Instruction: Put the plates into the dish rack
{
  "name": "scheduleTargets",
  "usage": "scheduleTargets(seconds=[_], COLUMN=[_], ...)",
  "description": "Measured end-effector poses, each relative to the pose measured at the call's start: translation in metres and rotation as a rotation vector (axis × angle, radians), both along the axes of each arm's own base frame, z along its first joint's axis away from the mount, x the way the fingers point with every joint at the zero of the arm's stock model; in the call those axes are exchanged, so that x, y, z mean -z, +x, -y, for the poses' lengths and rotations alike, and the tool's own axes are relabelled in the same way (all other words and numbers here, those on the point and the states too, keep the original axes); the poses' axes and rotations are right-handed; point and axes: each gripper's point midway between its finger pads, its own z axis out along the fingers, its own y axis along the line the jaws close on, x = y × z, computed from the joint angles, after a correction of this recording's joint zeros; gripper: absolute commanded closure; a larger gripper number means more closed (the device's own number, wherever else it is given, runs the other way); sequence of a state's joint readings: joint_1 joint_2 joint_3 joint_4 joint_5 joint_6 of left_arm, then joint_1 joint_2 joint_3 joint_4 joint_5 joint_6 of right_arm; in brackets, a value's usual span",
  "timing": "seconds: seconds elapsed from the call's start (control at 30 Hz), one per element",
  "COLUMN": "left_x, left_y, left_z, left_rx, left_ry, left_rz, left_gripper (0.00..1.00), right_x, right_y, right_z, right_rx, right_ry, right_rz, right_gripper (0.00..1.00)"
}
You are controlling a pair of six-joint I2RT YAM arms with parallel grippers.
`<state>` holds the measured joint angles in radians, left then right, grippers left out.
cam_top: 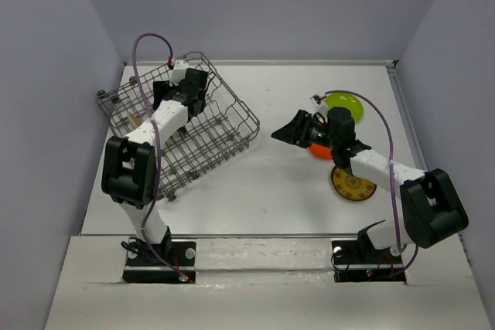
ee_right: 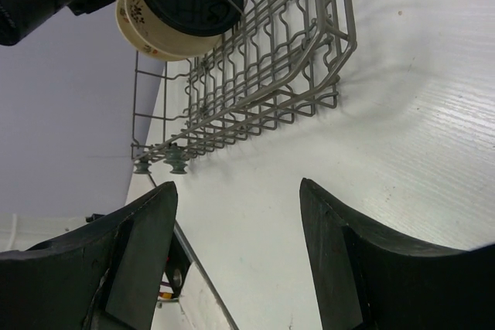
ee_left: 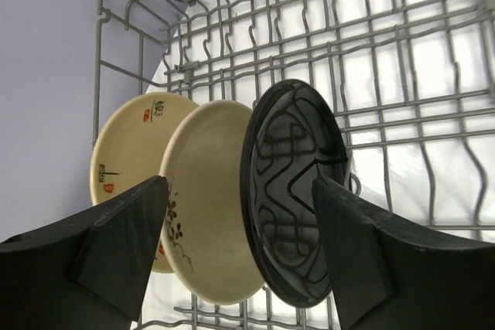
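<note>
- Three plates stand on edge between the tines at the 10 o'clock end of the dish rack: a far cream plate, a near cream plate and a black plate, side by side.
- Three more lie flat on the table toward 3 o'clock. The lime green plate is at 12 of the group and the yellow-brown patterned plate at 6. The orange plate lies between them, partly under the right arm.
- The left gripper hangs over the standing plates with its fingers spread wide, pinching nothing.
- The right gripper is also spread and empty. It sits beside the orange plate and faces the rack at 9 o'clock.
- The plates look rigid, light and glazed, so probably slick and liable to chip if dropped. A flat plate offers only its rim, so I would pinch across the edge, one finger under the lip.
- The rack is stiff wire. A plate should go in rim-first between tines, at 3 o'clock of the black plate.
- The table is smooth, white and faintly grained, so a nudged plate may slide.
- Pale lilac walls close in on three sides, and the rack's corner nearly meets the 9 o'clock wall.
</note>
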<state>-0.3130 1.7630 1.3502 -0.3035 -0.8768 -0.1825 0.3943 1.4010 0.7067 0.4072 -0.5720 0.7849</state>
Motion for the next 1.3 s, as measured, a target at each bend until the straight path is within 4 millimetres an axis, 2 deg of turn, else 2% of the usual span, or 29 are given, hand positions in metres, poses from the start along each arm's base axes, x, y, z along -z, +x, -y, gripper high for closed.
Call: scheduleTargets(seconds=[0.17,0.3,0.33,0.37,0.47,0.53,0.57,0.67,0.73,0.87,1.0,1.1,1.3], left_x=[-0.034,-0.077,-0.101,-0.113,-0.156,-0.179,-0.19,-0.193,-0.184,-0.167,-0.157,-0.154,-0.155], left_y=[-0.002,-0.003,-0.004,-0.006,-0.017,-0.031,-0.039,-0.069,-0.086,-0.112,-0.13,-0.134,-0.136], left_z=[0.008,0.025,0.038,0.046,0.084,0.11,0.123,0.136,0.139,0.14,0.14,0.144,0.154], left_rx=[0.034,0.099,0.144,0.171,0.303,0.415,0.48,0.605,0.658,0.722,0.771,0.8,0.844], left_ry=[-0.062,-0.136,-0.171,-0.186,-0.278,-0.358,-0.413,-0.529,-0.576,-0.618,-0.645,-0.665,-0.7], left_rz=[0.082,0.186,0.242,0.27,0.372,0.425,0.461,0.499,0.49,0.469,0.473,0.471,0.465], left_gripper=[0.07,0.06,0.06,0.06,0.06,0.06,0.06,0.06,0.03,0.03,0.03,0.03,0.03], right_x=[0.007,0.015,0.017,0.017,0.019,0.021,0.023,0.028,0.028,0.035,0.068,0.094,0.127], right_y=[0.005,0.013,0.017,0.021,0.044,0.061,0.071,0.088,0.098,0.116,0.127,0.132,0.146], right_z=[0.005,0.016,0.022,0.028,0.062,0.097,0.12,0.178,0.216,0.279,0.332,0.341,0.328], right_rx=[0.036,0.113,0.146,0.172,0.327,0.451,0.534,0.741,0.868,1.037,1.142,1.14,1.072], right_ry=[-0.032,-0.089,-0.11,-0.122,-0.175,-0.199,-0.217,-0.283,-0.32,-0.338,-0.325,-0.33,-0.27], right_rz=[-0.004,-0.019,-0.024,-0.024,-0.033,-0.044,-0.053,-0.082,-0.095,-0.148,-0.269,-0.349,-0.451], right_gripper=[0.33,0.38,0.42,0.44,0.47,0.47,0.47,0.46,0.45,0.44,0.44,0.45,0.51])
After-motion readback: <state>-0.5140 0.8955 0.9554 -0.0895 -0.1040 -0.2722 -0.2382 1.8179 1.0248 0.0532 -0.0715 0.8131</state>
